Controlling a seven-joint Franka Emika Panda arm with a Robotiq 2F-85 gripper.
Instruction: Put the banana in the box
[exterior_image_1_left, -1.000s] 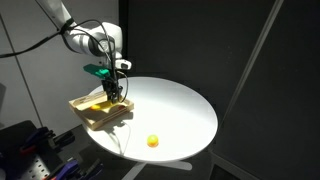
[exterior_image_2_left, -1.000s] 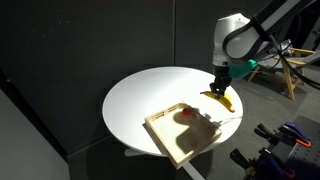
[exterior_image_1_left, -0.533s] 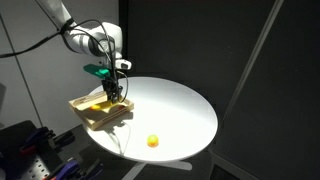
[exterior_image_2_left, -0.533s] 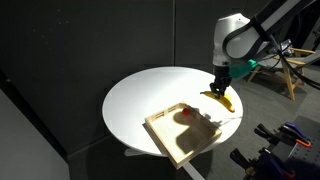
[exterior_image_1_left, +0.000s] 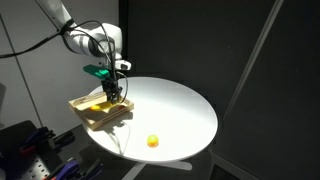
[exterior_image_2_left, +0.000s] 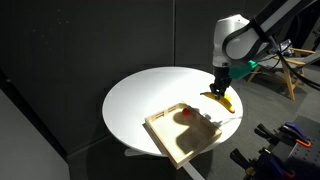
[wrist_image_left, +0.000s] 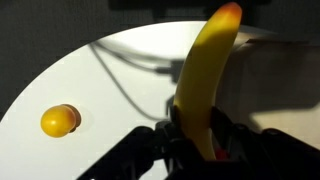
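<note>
In an exterior view, no change is seen: the banana (exterior_image_1_left: 97, 105) is kept clamped in the end effector (exterior_image_1_left: 116, 96), high up near the box (exterior_image_1_left: 102, 122) on the desk's (exterior_image_1_left: 170, 105) edge. In an exterior view, the banana (exterior_image_2_left: 222, 99) is shown by the box's (exterior_image_2_left: 175, 142) outer corner. In the wrist view, the banana (wrist_image_left: 205, 80) is seen gripped, so release is judged pending.

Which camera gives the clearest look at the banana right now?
The wrist view: the banana appears large and close, gripped in the claw. Exterior view 1 shows it only as a small yellow sliver under the claw, by the box.
</note>
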